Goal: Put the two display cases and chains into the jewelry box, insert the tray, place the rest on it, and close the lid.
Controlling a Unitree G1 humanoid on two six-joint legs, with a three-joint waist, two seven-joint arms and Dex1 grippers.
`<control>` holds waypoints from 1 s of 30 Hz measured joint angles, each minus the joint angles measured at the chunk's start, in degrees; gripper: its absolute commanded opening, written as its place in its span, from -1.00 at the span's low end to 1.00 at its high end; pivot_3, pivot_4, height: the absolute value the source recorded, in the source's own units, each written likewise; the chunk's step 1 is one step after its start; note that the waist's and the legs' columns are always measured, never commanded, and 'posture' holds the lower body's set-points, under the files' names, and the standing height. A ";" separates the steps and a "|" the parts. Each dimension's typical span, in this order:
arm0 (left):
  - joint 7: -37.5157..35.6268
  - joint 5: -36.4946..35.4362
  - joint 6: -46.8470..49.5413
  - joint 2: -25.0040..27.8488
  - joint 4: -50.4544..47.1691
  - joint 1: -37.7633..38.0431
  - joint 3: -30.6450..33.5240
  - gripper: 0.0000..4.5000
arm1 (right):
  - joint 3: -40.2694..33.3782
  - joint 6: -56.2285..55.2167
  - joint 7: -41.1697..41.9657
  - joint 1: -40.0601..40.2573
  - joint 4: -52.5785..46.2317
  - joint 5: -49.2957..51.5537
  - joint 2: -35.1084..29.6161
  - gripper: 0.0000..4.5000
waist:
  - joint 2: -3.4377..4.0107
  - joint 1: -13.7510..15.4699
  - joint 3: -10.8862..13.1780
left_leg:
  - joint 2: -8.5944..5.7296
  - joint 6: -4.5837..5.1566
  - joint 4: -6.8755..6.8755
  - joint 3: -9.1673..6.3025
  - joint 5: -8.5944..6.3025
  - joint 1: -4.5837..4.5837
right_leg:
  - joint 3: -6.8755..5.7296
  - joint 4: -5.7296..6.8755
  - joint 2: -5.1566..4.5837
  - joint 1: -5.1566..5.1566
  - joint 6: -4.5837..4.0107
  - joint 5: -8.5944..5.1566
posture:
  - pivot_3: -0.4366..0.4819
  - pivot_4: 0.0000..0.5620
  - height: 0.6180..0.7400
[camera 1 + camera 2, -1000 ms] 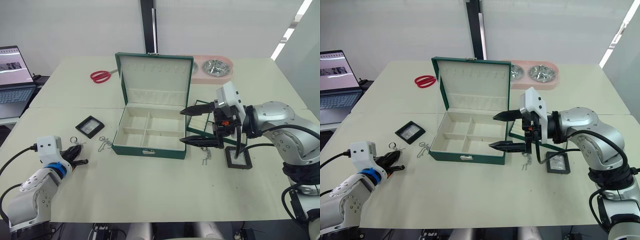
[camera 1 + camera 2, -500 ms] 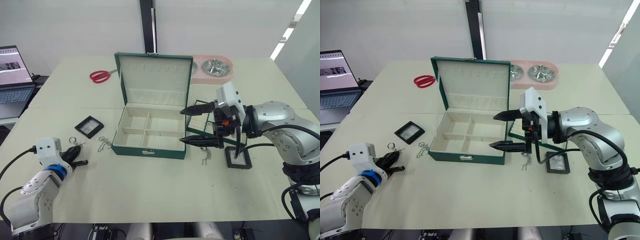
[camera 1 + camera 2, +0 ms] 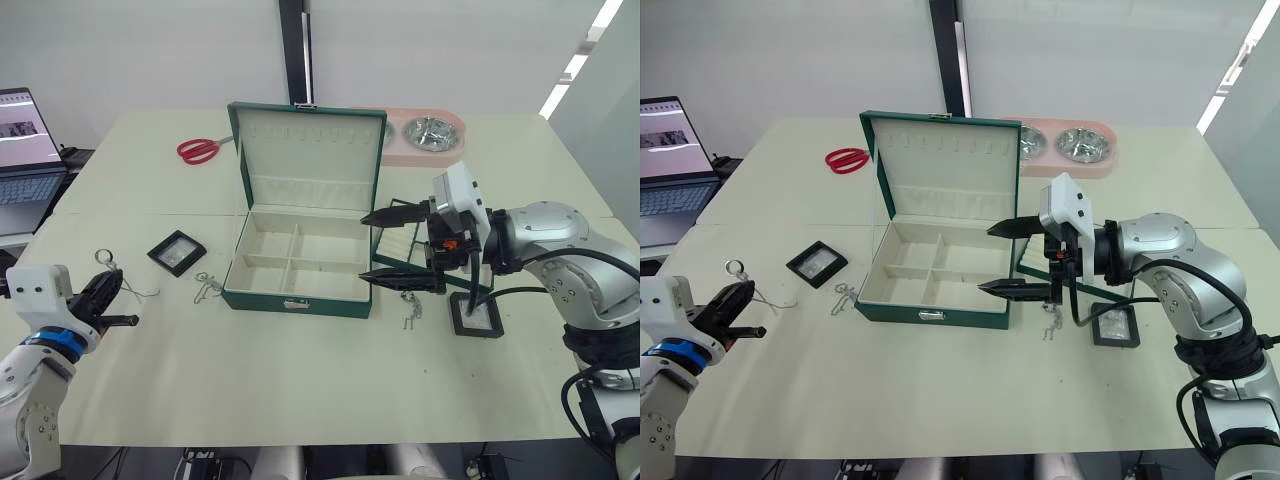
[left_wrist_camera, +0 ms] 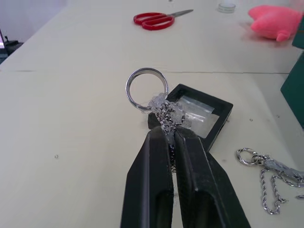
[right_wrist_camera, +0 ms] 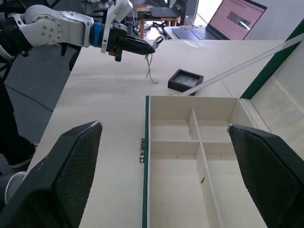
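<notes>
**Left gripper lifted a chain off the table; right gripper spread wide over the box**

The left gripper (image 4: 172, 135) was closed on a chain (image 4: 166, 114), its two black fingers pinching the links so that the chain's ring stood up just past the tips. It hung above the table's left edge, with a thin strand trailing down toward the tabletop. The right gripper (image 3: 392, 247) had its fingers spread far apart and held nothing; it hovered at the right end of the jewelry box (image 3: 297, 272).

Three chains showed in all: the one being held, a second chain (image 3: 207, 288) lying on the table just left of the box's front, and a third chain (image 3: 410, 313) lying off the box's front right corner. There were two display cases: one display case (image 3: 177, 252) flat on the table left of the box, the other display case (image 3: 478, 317) flat on the table right of it, below the right arm. The box stood open in the middle of the table, its lid (image 3: 307, 150) upright, its four compartments bare. The tray (image 3: 397, 238) lay against the box's right side, partly hidden by the right gripper.

No readable writing showed on any of them. The table (image 3: 300, 370) was pale cream. Red scissors (image 3: 200, 150) lay toward its far left, a pink double bowl (image 3: 425, 138) sat at its far edge, and a laptop (image 3: 25, 160) stood off its left side before a white wall.
</notes>
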 measured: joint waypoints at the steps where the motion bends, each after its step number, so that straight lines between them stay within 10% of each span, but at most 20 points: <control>1: -0.79 0.00 -0.57 0.53 -0.30 -0.11 0.00 -0.99 | 0.02 -0.04 0.01 0.00 0.06 -0.01 0.01 1.00 | 0.00 0.00 0.01 | 0.00 0.00 0.00 0.00 0.00 0.00 | 0.00 0.00 0.00 -0.01 0.00 0.00 | -0.05 -0.47 1.00; 30: -13.71 -20.01 20.34 18.25 -3.63 -40.19 -14.48 -0.99 | -0.16 -0.34 -1.17 1.72 0.03 -0.54 -0.60 1.00 | -0.17 -0.04 0.34 | -0.03 -0.30 0.03 -0.01 0.18 -0.09 | -0.06 0.01 0.08 -0.06 0.02 -0.01 | -0.05 -0.47 1.00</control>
